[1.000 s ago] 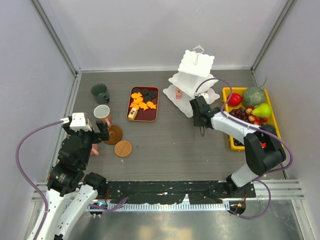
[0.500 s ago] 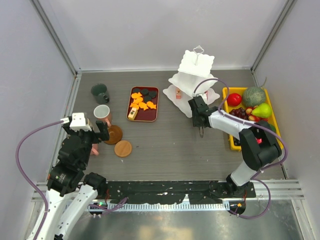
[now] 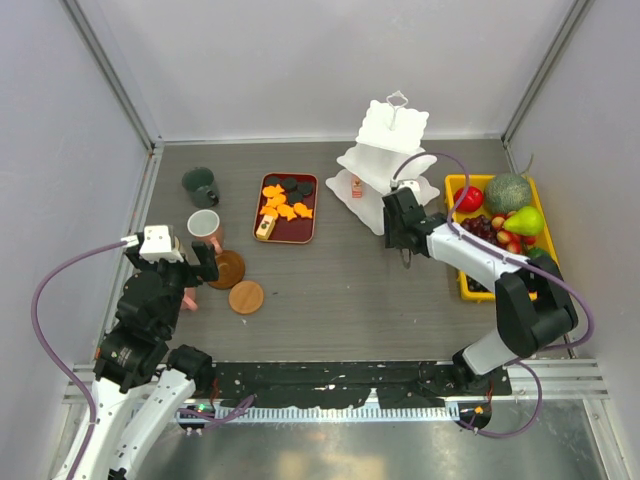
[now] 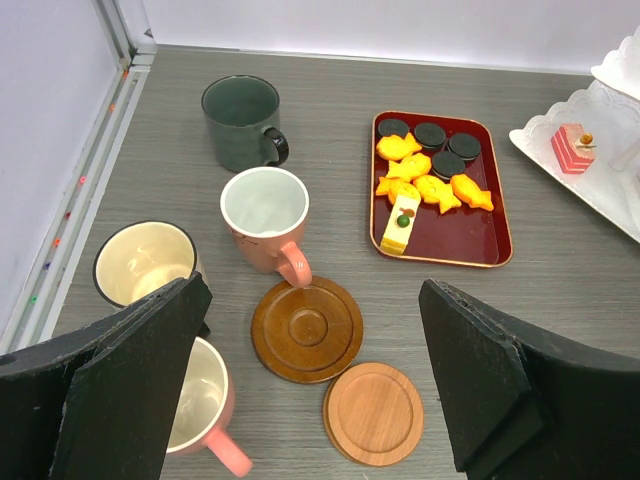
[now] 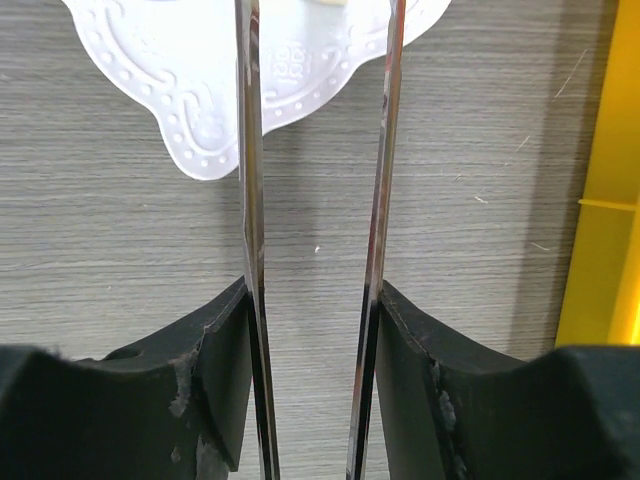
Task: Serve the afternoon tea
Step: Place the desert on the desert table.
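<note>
The grey desk (image 3: 330, 290) carries the white stand (image 3: 375, 160) at the far right, with the yellow fruit tray (image 3: 483, 179) just to its right and the red tray (image 4: 455, 230) to its left, near the far middle. The left hand (image 4: 315, 292) hovers over the near left of the desk, spread as wide as it goes and gripping nothing. The right hand (image 5: 312, 290) sits just near of the stand, closed on the tongs (image 5: 246, 150). Their two metal arms stand apart and reach over the scalloped rim of the stand's lowest tier, and the tips run out of view. Four upright mugs cluster at the left: the green mug (image 4: 242, 122) farthest, the pink mug (image 4: 265, 225) nearer, the cream mug (image 4: 145, 265) to its left, and a second pink mug (image 4: 200, 400) nearest, partly hidden behind a finger. The dark coaster (image 4: 307, 328) lies just beside the pink mug's handle, and the pale coaster (image 4: 375, 413) is just near of it. On the red tray are black sweets (image 4: 430, 133), orange sweets (image 4: 430, 180) and a yellow slice (image 4: 400, 225). One pink sweet (image 4: 572, 148) sits on the stand's lowest tier.
</note>
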Controlling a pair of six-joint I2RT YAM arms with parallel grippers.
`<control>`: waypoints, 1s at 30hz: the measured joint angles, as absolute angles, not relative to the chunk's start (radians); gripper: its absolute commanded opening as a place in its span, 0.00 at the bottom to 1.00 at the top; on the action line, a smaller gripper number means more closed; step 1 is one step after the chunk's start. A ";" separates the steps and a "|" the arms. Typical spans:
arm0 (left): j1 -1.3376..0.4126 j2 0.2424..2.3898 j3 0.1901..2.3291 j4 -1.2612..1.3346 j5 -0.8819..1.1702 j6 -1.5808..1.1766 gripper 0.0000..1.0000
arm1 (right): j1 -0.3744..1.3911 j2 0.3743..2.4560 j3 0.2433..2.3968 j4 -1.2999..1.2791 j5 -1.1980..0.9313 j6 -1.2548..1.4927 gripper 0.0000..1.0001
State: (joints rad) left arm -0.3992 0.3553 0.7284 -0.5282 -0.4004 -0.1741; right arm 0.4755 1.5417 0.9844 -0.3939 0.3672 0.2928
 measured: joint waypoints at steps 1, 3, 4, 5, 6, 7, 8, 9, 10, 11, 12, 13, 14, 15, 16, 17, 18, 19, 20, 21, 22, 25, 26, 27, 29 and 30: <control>-0.399 0.355 0.728 -0.528 -0.400 -0.174 0.99 | 0.476 1.525 0.984 -0.397 0.367 0.293 0.53; -0.399 0.355 0.728 -0.528 -0.400 -0.174 0.99 | 0.476 1.497 0.983 -0.405 0.365 0.293 0.53; -0.399 0.355 0.728 -0.528 -0.400 -0.174 0.99 | 0.476 1.486 0.981 -0.408 0.364 0.293 0.53; -0.399 0.355 0.728 -0.528 -0.400 -0.174 0.99 | 0.476 1.474 0.977 -0.410 0.361 0.294 0.53; -0.399 0.355 0.728 -0.528 -0.400 -0.174 0.99 | 0.476 1.459 0.969 -0.415 0.359 0.294 0.53; -0.399 0.355 0.728 -0.528 -0.400 -0.174 0.99 | 0.476 1.443 0.959 -0.423 0.355 0.295 0.53; -0.399 0.355 0.728 -0.528 -0.401 -0.174 0.99 | 0.476 1.424 0.947 -0.432 0.351 0.297 0.53; -0.399 0.355 0.728 -0.528 -0.400 -0.174 0.99 | 0.476 1.405 0.932 -0.439 0.345 0.299 0.53; -0.399 0.355 0.728 -0.528 -0.400 -0.174 0.99 | 0.477 1.387 0.919 -0.445 0.343 0.301 0.53; -0.399 0.355 0.728 -0.528 -0.401 -0.174 0.99 | 0.482 1.364 0.903 -0.456 0.340 0.303 0.53; -0.399 0.355 0.728 -0.528 -0.400 -0.174 0.99 | 0.487 1.339 0.889 -0.471 0.339 0.308 0.53; -0.399 0.355 0.728 -0.528 -0.401 -0.174 0.99 | 0.492 1.315 0.878 -0.489 0.338 0.312 0.53; -0.399 0.355 0.728 -0.528 -0.400 -0.174 0.99 | 0.502 1.289 0.870 -0.504 0.339 0.317 0.53; -0.399 0.355 0.728 -0.528 -0.400 -0.174 0.99 | 0.514 1.265 0.865 -0.516 0.339 0.321 0.53; -0.399 0.355 0.728 -0.528 -0.400 -0.174 0.99 | 0.527 1.245 0.863 -0.525 0.339 0.326 0.53; -0.399 0.355 0.728 -0.528 -0.400 -0.174 0.99 | 0.545 1.221 0.861 -0.533 0.339 0.332 0.53; -0.399 0.355 0.728 -0.528 -0.400 -0.174 0.99 | 0.566 1.198 0.860 -0.542 0.340 0.339 0.53; -0.399 0.355 0.728 -0.528 -0.400 -0.174 0.99 | 0.583 1.182 0.860 -0.548 0.340 0.344 0.53; -0.399 0.355 0.728 -0.528 -0.400 -0.174 0.99 | 0.606 1.166 0.860 -0.554 0.342 0.350 0.53; -0.399 0.355 0.728 -0.528 -0.401 -0.174 0.99 | 0.626 1.155 0.861 -0.560 0.342 0.355 0.53; -0.399 0.355 0.728 -0.528 -0.401 -0.174 0.99 | 0.647 1.150 0.864 -0.567 0.343 0.361 0.53; -0.399 0.355 0.728 -0.528 -0.401 -0.174 0.99 | 0.712 1.157 0.889 -0.593 0.348 0.378 0.53; -0.399 0.355 0.728 -0.528 -0.401 -0.174 0.99 | 0.725 1.164 0.904 -0.599 0.351 0.384 0.53; -0.399 0.355 0.728 -0.528 -0.401 -0.174 0.99 | 0.755 1.171 0.915 -0.600 0.351 0.389 0.53; -0.399 0.355 0.728 -0.528 -0.401 -0.174 0.99 | 0.806 1.200 0.952 -0.595 0.352 0.399 0.53; -0.399 0.355 0.728 -0.528 -0.401 -0.174 0.99 | 0.825 1.216 0.970 -0.591 0.351 0.402 0.53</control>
State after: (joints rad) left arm -0.3992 0.3553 0.7284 -0.5282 -0.4007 -0.1741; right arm 0.8249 1.2163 0.9703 -0.5907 0.3508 0.4015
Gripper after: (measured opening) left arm 0.991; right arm 0.530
